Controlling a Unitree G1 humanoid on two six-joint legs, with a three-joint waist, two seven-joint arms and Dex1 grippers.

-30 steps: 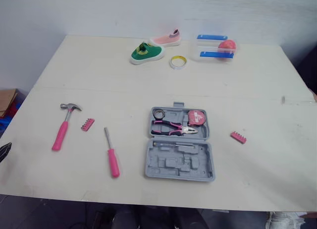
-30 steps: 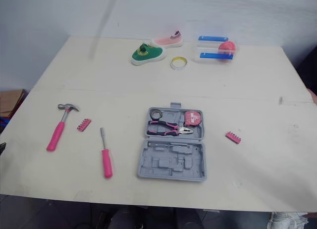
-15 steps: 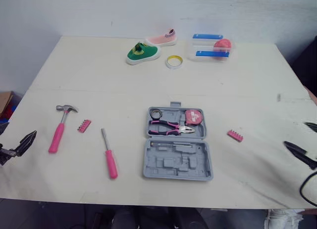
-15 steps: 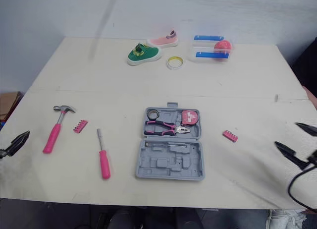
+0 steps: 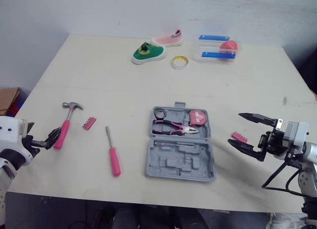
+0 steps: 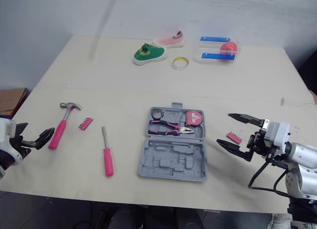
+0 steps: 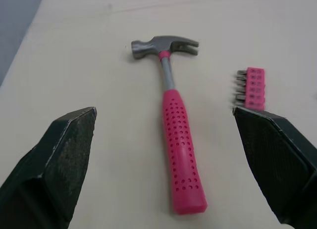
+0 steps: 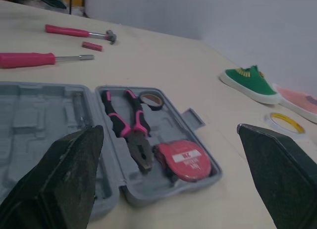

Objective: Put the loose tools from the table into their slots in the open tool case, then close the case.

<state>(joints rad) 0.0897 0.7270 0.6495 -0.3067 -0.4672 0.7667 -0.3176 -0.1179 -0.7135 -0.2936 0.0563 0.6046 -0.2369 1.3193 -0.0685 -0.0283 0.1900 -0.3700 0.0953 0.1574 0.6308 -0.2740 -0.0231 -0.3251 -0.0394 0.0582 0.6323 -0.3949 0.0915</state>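
While both sets of fingers are spread wide, the left gripper (image 6: 39, 139) faces the pink hammer (image 5: 63, 127) and the right gripper (image 5: 236, 129) hovers by a pink bit holder (image 5: 238, 137) (not touching it). Between them lie the screwdriver (image 5: 113, 154) and the open tool case (image 5: 181, 162), which holds pliers (image 5: 173, 128) and a tape measure (image 5: 198, 117).

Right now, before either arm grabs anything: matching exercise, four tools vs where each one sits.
Tools:
1. hammer
2. pliers
3. screwdriver
4. tape measure

Places:
A. loose on the table, between the hammer and the tool case
B. in the case's far half, at its right end
C. loose on the table, straight ahead of the open left gripper
D. lying across the case's far half, left of the tape measure

Pairs: 1-C, 2-D, 3-A, 4-B
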